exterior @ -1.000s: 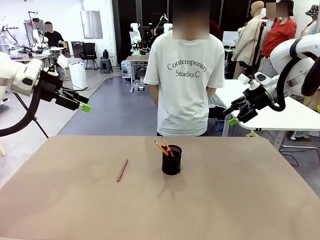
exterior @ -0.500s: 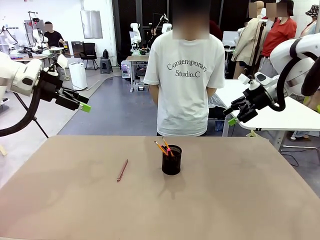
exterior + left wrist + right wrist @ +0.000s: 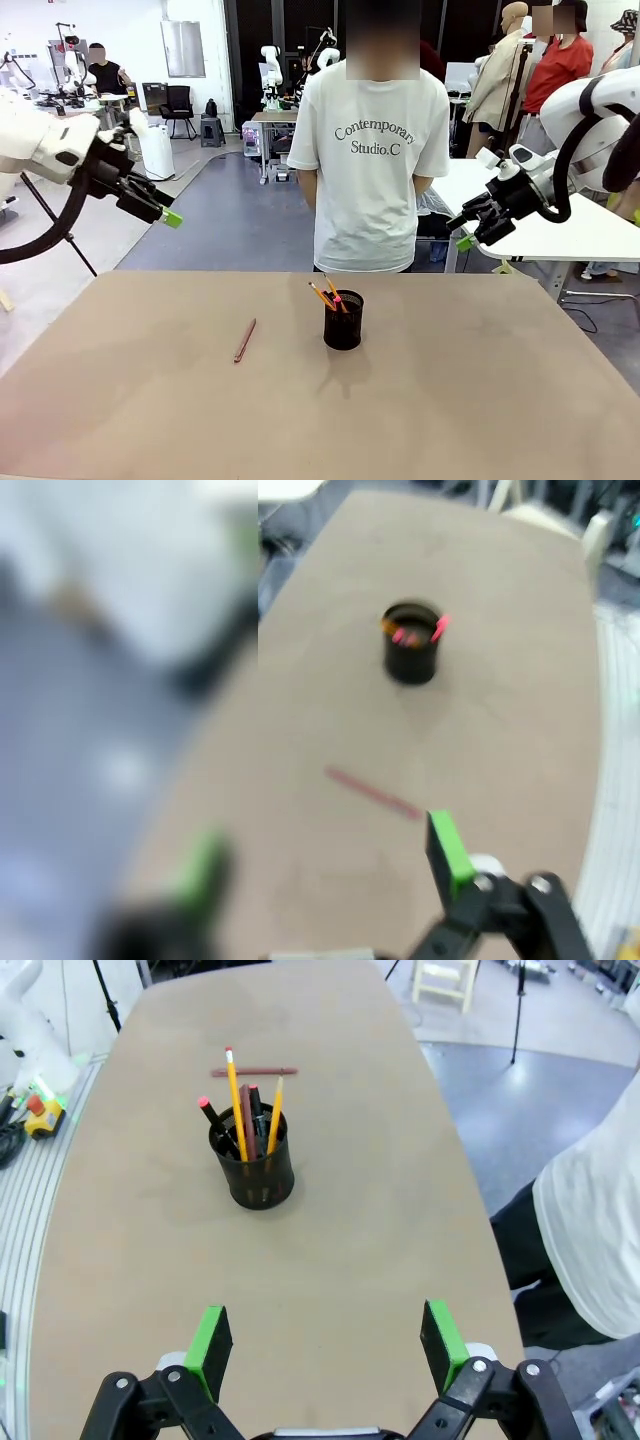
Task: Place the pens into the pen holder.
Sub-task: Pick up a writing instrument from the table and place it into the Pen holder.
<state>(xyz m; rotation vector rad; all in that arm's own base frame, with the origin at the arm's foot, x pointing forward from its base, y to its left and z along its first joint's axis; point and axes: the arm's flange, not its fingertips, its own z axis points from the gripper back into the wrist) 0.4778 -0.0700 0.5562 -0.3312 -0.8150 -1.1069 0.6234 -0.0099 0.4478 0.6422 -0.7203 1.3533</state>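
Change, left arm: against the earlier front pictures, its wrist is turned, so the left gripper (image 3: 166, 214) now shows edge-on above the table's left corner.
Change, right arm: none; the right gripper (image 3: 464, 238) hangs in the same spot off the table's far right.
Change, table things: none; holder and loose pen lie as before.
Left gripper state: fingers spread wide with nothing between them, seen in its wrist view (image 3: 327, 855).
Right gripper state: green pads far apart and empty, seen in its wrist view (image 3: 325, 1332).
Pen holder: the small black wire-mesh cylindrical pen holder (image 3: 343, 322) (image 3: 411, 658) (image 3: 255, 1170) stands upright near the middle of the tan table (image 3: 500, 400).
Pens inside: a yellow pencil with a pink eraser (image 3: 235, 1090), a second yellow pencil (image 3: 276, 1100), a dark pen with a red end (image 3: 215, 1120) and a brownish stick, all leaning out above the rim.
Loose pen: a thin reddish-brown pen (image 3: 245, 340) (image 3: 372, 792) (image 3: 254, 1071) lies flat on the table, apart from the holder on its left.
Person: stands in a white T-shirt (image 3: 375, 150) at the far edge, hands out of sight.
Hard to make out: the left wrist view is smeared; one finger is a green blur and the pens in the holder are only coloured specks.
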